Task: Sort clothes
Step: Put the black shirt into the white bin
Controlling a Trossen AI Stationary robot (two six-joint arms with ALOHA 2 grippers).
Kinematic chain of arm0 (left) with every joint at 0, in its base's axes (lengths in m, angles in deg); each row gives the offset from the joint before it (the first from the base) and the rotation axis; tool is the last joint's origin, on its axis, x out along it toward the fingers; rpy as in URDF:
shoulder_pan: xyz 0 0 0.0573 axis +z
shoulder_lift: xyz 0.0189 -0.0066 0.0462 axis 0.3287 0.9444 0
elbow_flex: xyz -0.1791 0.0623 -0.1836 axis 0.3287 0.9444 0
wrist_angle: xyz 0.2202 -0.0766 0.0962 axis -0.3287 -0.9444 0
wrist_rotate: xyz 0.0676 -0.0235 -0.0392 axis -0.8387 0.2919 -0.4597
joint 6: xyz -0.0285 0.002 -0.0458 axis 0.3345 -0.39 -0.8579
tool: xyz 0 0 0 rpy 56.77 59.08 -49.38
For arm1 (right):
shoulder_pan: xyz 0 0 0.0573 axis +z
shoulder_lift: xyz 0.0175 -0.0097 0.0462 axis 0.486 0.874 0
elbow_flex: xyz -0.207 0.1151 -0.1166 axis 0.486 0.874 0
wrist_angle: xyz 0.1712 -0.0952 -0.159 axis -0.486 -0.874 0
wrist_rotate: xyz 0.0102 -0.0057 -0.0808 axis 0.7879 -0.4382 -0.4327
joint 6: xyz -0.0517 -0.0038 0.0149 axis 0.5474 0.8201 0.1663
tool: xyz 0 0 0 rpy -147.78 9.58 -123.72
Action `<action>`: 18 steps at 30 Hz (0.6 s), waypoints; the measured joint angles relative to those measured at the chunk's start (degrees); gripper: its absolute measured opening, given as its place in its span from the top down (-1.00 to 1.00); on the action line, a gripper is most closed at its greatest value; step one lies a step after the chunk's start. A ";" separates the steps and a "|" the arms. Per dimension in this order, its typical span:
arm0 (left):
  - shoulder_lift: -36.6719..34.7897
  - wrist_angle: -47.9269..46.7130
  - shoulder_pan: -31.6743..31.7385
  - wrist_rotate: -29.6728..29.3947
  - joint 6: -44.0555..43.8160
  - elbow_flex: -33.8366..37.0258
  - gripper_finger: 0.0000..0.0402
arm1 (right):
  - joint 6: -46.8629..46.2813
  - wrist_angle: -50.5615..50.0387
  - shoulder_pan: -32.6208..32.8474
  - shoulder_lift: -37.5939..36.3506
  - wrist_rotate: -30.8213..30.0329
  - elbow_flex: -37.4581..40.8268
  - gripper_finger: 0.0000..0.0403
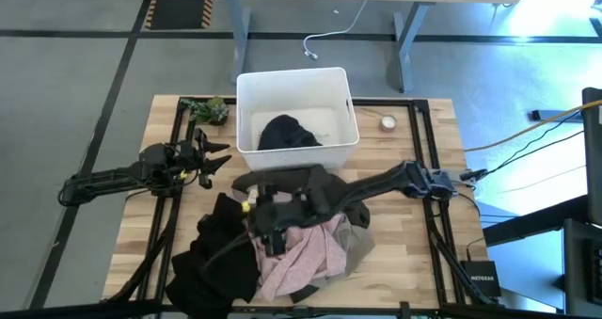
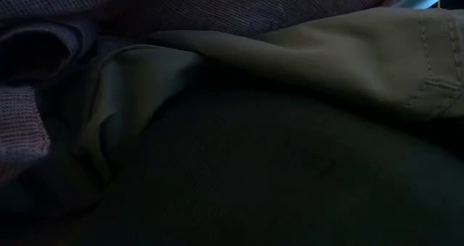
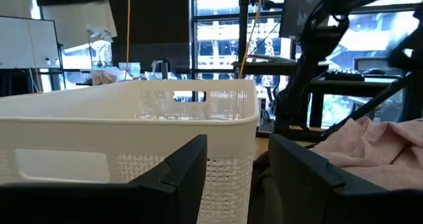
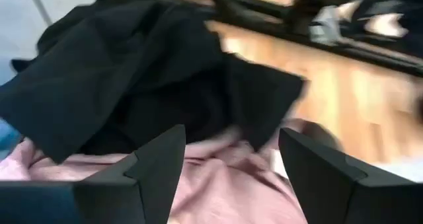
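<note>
The clothes lie in a pile on the near middle of the table: a black garment [image 1: 212,258], a dusty pink one [image 1: 301,258], a grey-khaki one [image 1: 356,239] and a dark olive-brown one [image 1: 306,183] under my right arm. Another black garment [image 1: 287,134] lies inside the white bin [image 1: 246,112]. My right gripper [image 1: 270,232] is open over the pile, its fingers standing above where the pink cloth [image 4: 218,184] meets the black cloth [image 4: 132,85]. My left gripper [image 1: 214,159] is open and empty left of the bin, facing the bin's wall [image 3: 99,138].
A small round thing [image 1: 388,123] lies right of the bin, and a green leafy thing [image 1: 209,110] left of it. Black frame rails [image 1: 428,140] run along the table's sides. In the low view, khaki cloth [image 2: 326,50] and dark cloth [image 2: 254,166] fill the picture.
</note>
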 joint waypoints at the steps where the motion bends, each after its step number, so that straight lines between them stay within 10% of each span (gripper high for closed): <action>1: 0.01 -0.15 0.00 -0.01 0.02 0.00 0.22 | 0.28 1.82 0.23 1.06 0.99 0.00 -0.30; 18: 0.00 -0.99 -0.02 -0.24 -0.80 0.00 0.22 | -10.03 9.99 -0.15 7.16 21.65 -0.11 -0.30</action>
